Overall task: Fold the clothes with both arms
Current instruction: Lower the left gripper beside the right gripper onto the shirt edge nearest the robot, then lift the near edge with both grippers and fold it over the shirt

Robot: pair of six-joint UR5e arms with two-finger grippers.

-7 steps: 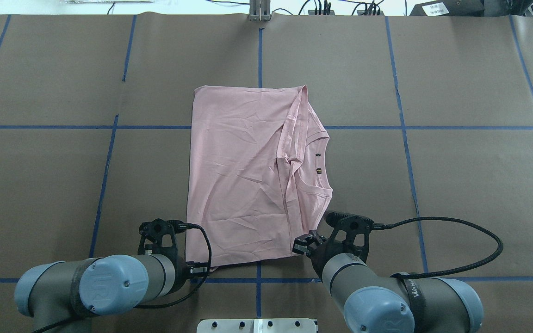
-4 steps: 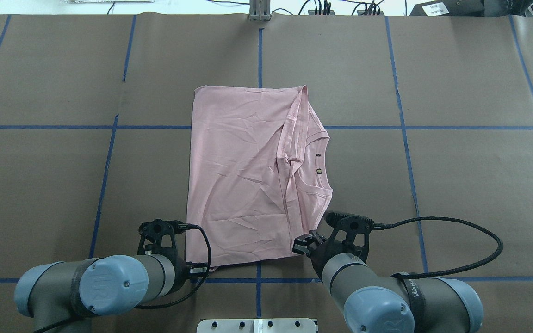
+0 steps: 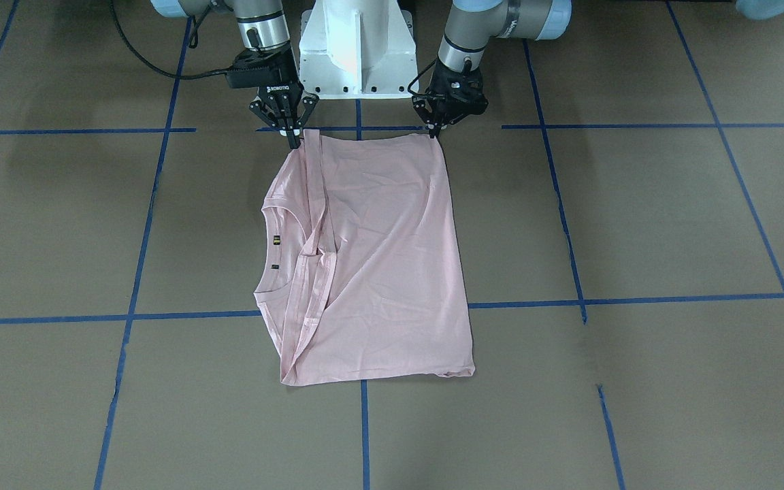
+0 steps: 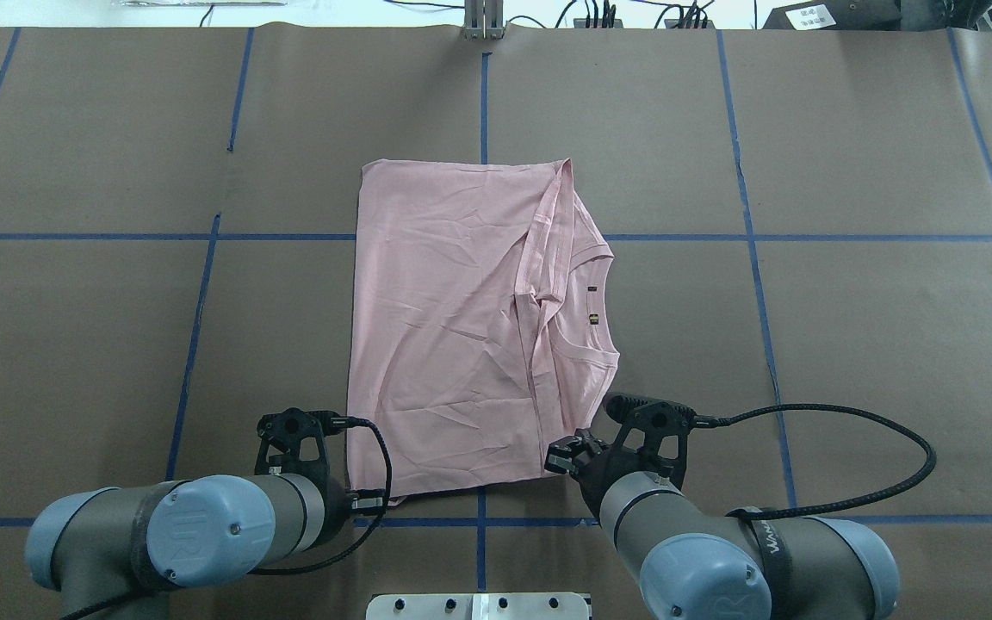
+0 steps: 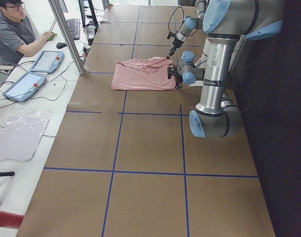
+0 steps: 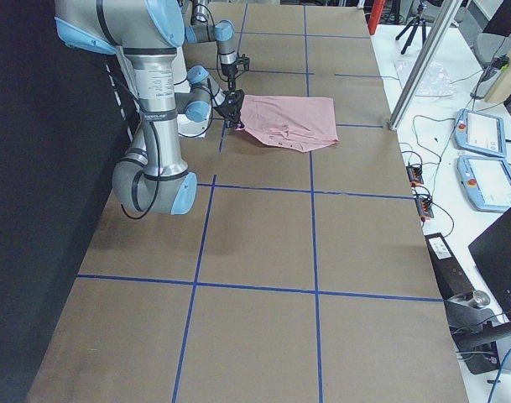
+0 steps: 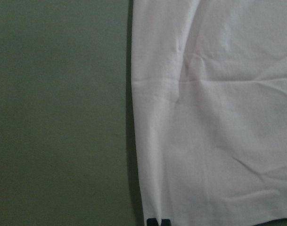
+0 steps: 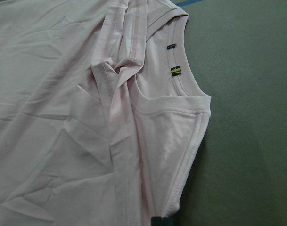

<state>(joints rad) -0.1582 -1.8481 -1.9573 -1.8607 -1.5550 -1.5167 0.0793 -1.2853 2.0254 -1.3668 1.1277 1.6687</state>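
shirt [image 4: 444, 327]: folded lengthwise, flat mid-counter [image 4: 849, 327], collar at right | left gripper [image 3: 435, 129]: clenched on shirt's near left corner | right gripper [image 3: 293, 138]: clenched on shirt's near right corner, just above the counter

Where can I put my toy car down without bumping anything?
Wide bare table lies on both sides of the T-shirt and past its far edge. It is crowded by the white base, where the left gripper and right gripper pinch the shirt's corners and a black cable loops.
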